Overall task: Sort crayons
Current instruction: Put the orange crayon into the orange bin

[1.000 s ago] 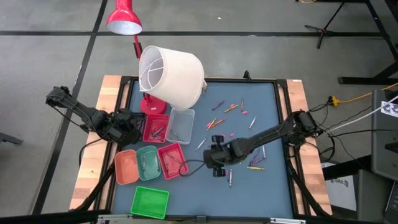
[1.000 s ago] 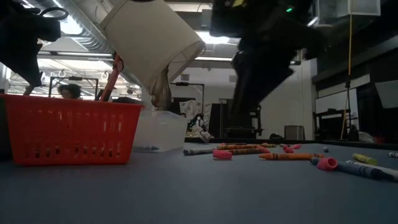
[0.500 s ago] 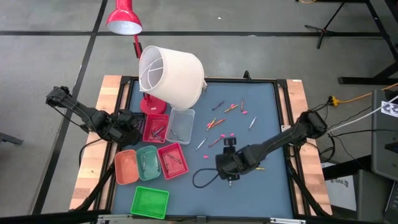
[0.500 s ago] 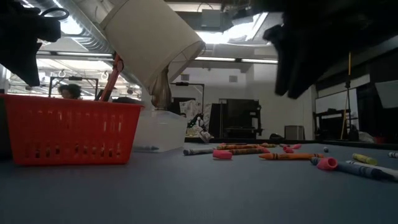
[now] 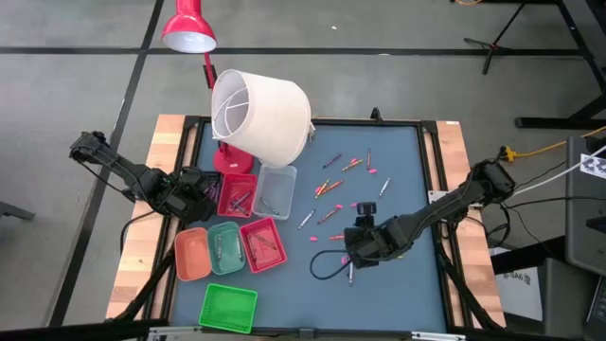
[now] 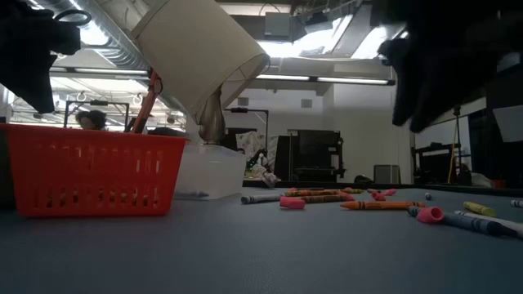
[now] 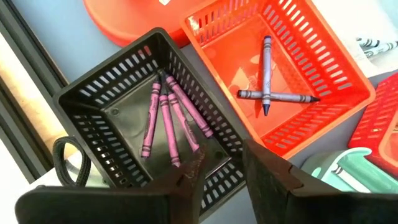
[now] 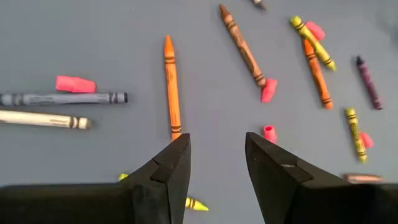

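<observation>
Loose crayons point(image 5: 343, 186) in mixed colours lie scattered on the blue-grey table top, right of centre. My right gripper point(image 8: 217, 140) hovers open above them, near an orange crayon point(image 8: 171, 87), touching nothing; in the high view my right gripper point(image 5: 360, 237) is at the scatter's near side. At the table's left, my left gripper point(image 7: 224, 155) stands open over a black basket point(image 7: 112, 93) in which several pink crayons point(image 7: 168, 121) lie flat. Nothing sits between its fingers. Beside it, two grey crayons point(image 7: 267, 93) lie crossed in a red basket point(image 7: 323, 56).
A row of orange point(image 5: 192, 254), teal point(image 5: 224, 248) and red point(image 5: 263, 243) trays lies near the left front, a green tray point(image 5: 228, 308) nearer still, and a clear tray point(image 5: 275, 189) behind. A tilted white lampshade point(image 5: 260, 114) overhangs the far left. Pink stubs point(image 8: 74, 83) dot the scatter.
My right gripper has travelled from beside the red tray toward the table's right edge, rising a little and turning, and now hangs over the loose crayons. Its cable loop has trailed along behind it. The trays and crayons have stayed where they were.
</observation>
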Action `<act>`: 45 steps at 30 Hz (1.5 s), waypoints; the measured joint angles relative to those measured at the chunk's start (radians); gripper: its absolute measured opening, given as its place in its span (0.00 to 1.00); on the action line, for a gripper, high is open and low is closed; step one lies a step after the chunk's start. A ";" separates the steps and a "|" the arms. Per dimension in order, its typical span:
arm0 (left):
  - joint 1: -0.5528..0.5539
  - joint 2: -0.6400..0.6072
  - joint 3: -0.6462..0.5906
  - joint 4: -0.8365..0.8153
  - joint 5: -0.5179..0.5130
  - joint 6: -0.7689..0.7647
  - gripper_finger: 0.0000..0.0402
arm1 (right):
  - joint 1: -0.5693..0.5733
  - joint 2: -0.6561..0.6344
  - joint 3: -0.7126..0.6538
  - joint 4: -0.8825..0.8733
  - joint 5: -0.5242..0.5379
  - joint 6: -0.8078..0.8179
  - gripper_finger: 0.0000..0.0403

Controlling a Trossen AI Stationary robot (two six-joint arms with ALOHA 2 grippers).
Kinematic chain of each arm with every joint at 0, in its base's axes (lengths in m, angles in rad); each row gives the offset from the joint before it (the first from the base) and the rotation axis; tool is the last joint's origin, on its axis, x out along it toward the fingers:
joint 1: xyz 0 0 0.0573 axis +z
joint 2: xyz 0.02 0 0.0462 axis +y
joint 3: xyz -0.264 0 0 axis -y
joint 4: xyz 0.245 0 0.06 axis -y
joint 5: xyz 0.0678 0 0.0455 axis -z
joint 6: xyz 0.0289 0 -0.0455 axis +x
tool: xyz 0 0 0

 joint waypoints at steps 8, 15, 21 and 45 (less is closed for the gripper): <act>0.000 0.000 0.000 0.057 -0.051 0.000 0.22 | 0.000 -0.040 -0.227 0.381 -0.046 0.002 0.38; 0.000 0.000 0.000 0.113 -0.063 0.000 0.22 | 0.000 -0.039 -0.343 0.545 -0.042 0.005 0.38; 0.000 0.000 0.000 0.194 -0.081 0.033 0.22 | 0.000 -0.038 -0.392 0.606 -0.043 0.032 0.38; 0.000 0.337 0.000 0.936 -0.163 0.504 0.22 | 0.000 -0.040 -0.475 0.686 -0.053 0.188 0.31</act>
